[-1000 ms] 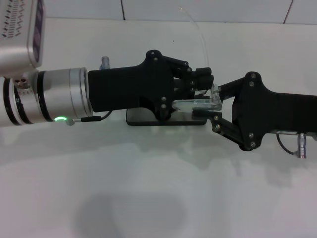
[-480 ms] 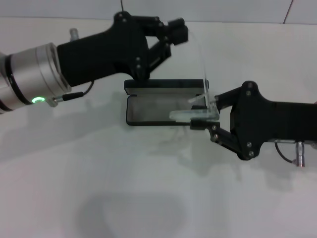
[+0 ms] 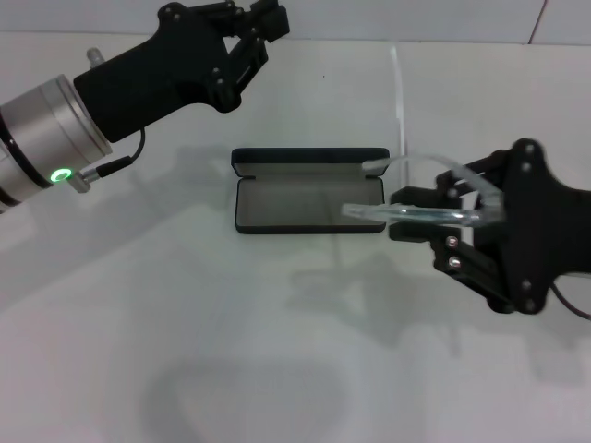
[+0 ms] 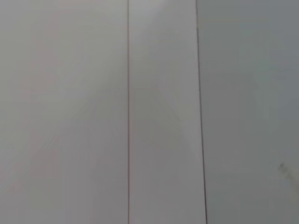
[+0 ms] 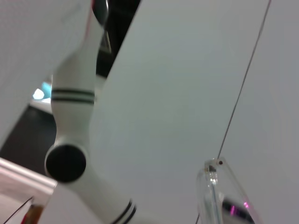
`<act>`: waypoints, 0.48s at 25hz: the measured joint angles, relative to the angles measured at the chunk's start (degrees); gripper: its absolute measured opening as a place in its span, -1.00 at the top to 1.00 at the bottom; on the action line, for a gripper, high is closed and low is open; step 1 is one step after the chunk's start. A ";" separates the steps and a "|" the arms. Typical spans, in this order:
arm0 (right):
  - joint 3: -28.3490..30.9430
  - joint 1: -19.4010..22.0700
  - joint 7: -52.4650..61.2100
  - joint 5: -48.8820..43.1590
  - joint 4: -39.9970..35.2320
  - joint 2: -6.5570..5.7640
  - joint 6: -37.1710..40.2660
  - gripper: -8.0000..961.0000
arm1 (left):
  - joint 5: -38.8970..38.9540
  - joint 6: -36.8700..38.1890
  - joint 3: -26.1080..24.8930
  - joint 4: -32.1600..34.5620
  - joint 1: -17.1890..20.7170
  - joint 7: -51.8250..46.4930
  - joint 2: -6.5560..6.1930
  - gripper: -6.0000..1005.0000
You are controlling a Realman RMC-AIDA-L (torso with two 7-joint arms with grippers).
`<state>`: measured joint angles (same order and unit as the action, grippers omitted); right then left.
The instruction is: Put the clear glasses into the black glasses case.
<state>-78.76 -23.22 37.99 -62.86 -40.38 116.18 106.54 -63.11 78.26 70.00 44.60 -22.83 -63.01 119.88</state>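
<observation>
My right hand [image 3: 432, 214] pinches the clear glasses [image 3: 420, 210] just right of the open black case [image 3: 309, 191]; my left hand [image 3: 261, 23], fingers nearly closed, hangs far back

A robotics lab: bare white table [image 3: 185, 351], white panelled wall [image 4: 163, 112].

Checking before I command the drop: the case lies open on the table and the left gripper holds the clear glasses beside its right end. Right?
Not quite. The right gripper holds the clear glasses, as the head view shows; the left gripper is raised behind the black glasses case, holding nothing. The case does lie open.
</observation>
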 joint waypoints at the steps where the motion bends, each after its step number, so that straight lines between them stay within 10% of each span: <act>1: -0.15 0.18 -0.33 0.58 -0.21 0.02 0.74 0.74 | 0.20 0.01 0.13 -0.51 -0.23 0.18 -0.01 0.77; 12: -7.99 -2.70 -0.12 0.66 0.31 0.03 -4.99 0.74 | 1.63 8.60 6.53 -1.01 -1.79 -0.07 -0.02 0.77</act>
<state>-86.75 -25.92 37.87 -62.19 -40.06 116.21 101.55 -61.47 86.86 76.52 43.59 -24.63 -63.08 119.85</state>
